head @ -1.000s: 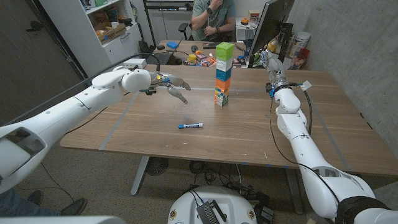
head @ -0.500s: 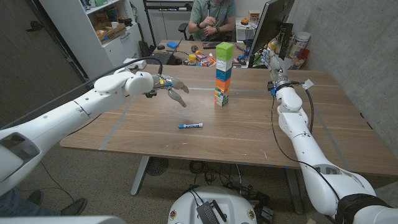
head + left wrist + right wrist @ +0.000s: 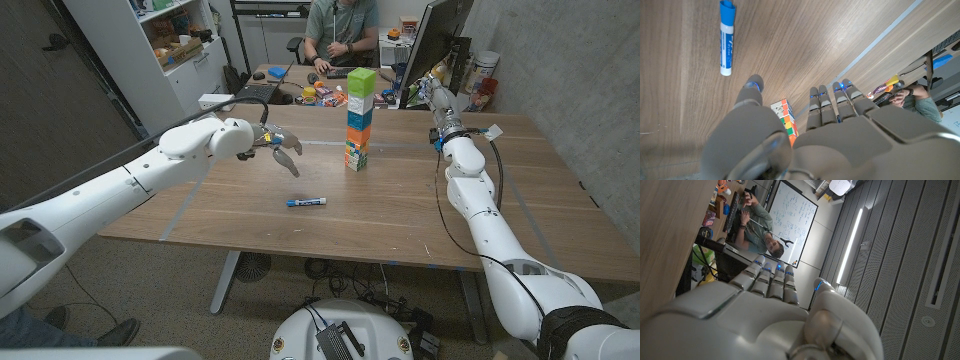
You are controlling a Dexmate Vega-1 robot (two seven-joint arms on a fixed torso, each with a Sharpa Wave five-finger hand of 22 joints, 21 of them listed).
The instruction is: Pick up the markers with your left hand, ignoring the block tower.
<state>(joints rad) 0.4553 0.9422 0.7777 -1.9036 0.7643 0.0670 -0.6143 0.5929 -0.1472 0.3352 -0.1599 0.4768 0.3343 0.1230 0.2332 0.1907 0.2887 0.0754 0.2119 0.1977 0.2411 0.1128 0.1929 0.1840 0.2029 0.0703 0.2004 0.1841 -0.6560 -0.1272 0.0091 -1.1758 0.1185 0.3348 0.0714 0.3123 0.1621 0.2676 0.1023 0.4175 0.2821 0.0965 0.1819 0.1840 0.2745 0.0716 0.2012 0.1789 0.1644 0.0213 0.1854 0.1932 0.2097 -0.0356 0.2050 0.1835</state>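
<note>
Blue marker (image 3: 306, 202) lies on the table near the empty, open-fingered left robot hand (image 3: 277, 146)

A single marker (image 3: 306, 202) lies flat on the bare wood of the counter (image 3: 380, 215), near its middle and a little toward the front edge, its length running roughly side to side in the head view. It has a white barrel with blue print that is too small to read, and a blue cap (image 3: 727, 9) at one end; which end that is in the head view is hard to tell. Nothing touches it, and it sits well apart from the block tower (image 3: 359, 119).
</note>
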